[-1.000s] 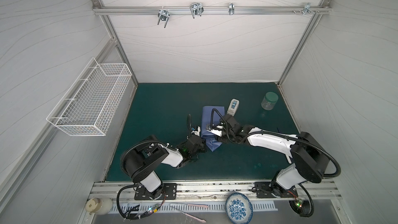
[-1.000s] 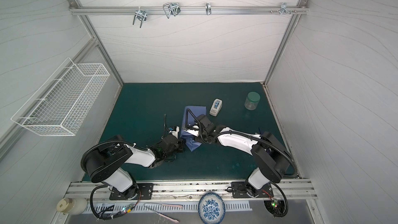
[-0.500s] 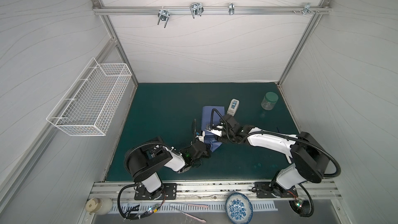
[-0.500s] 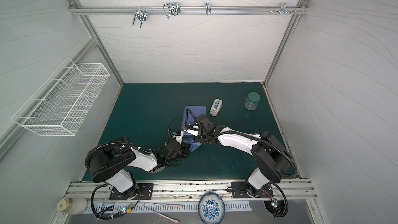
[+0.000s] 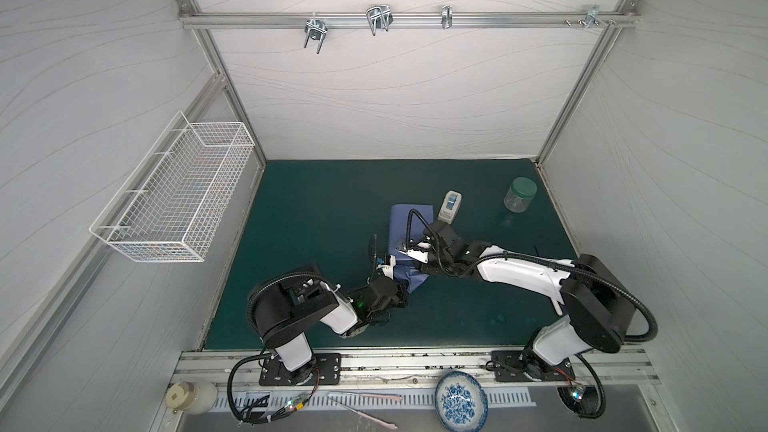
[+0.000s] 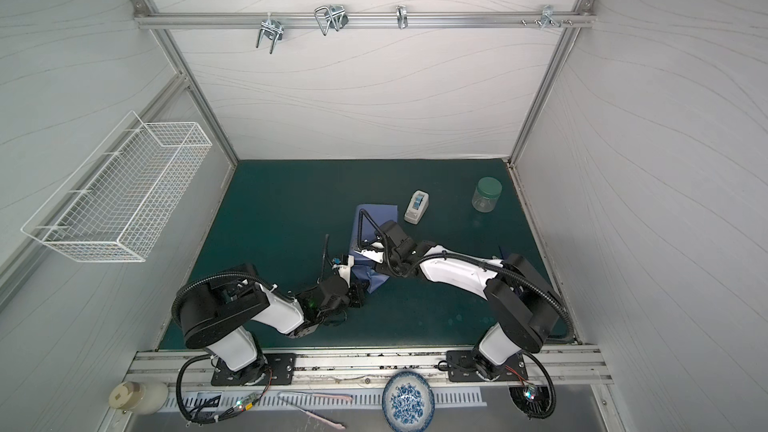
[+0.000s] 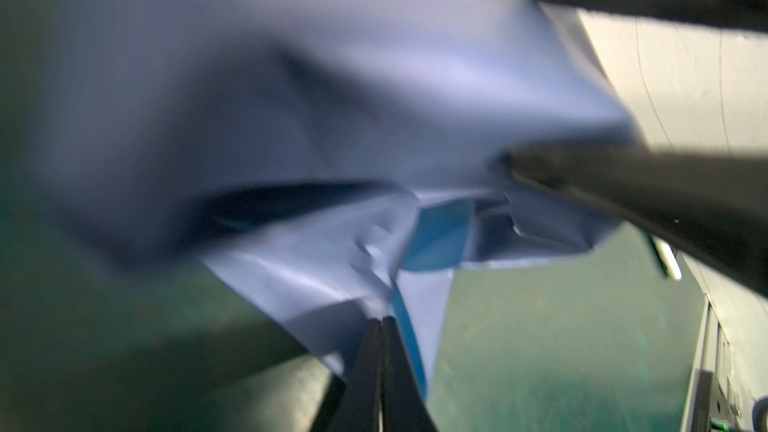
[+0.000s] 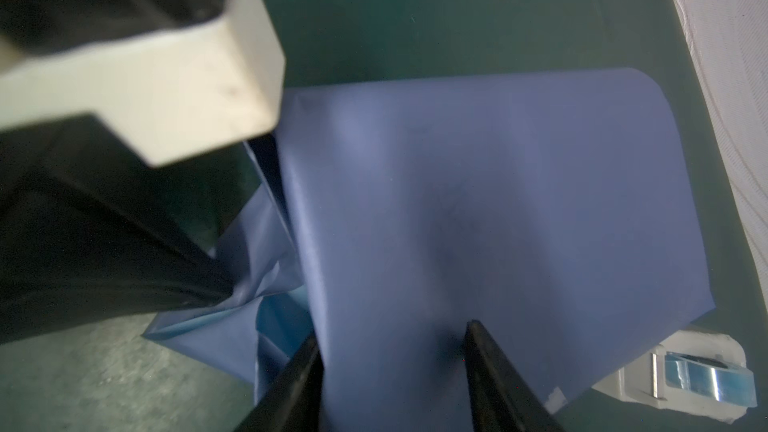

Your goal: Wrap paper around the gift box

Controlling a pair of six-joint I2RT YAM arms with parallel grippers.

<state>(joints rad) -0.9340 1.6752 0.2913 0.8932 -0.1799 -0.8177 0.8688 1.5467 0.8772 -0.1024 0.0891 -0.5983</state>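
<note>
The gift box sits near the centre in both top views. It is almost wholly hidden under the paper [image 5: 409, 218], and only a dark sliver below a lifted fold in the left wrist view is probably its side [image 7: 286, 201]. The parcel's long axis runs up and down the frame. Its upper end is smooth and folded over, while its lower end is a crumpled loose flap showing the brighter sky-blue face.

The left gripper [image 7: 380, 322] is at that lower end. Its fingers are pressed together on the flap's edge, so it is pinching paper. The right gripper [image 8: 392, 338] reaches in from the right with its jaws partly apart, holding the box through the paper. Its fingers straddle the wrapped box (a hold-down, by the look of it).

The parcel therefore lies up-frame from the left gripper, which is the nearer arm to the loose end. My guess is that the flap must be carried up-frame along the long axis, onto the top of the box the right gripper holds.

Further out, a white tape dispenser [image 5: 451, 205] stands just beside the parcel's upper right corner. A green-lidded jar [image 5: 519, 195] is well apart at the right of the dark green mat [image 5: 316, 209]. I can read no brand, label or writing anywhere.
</note>
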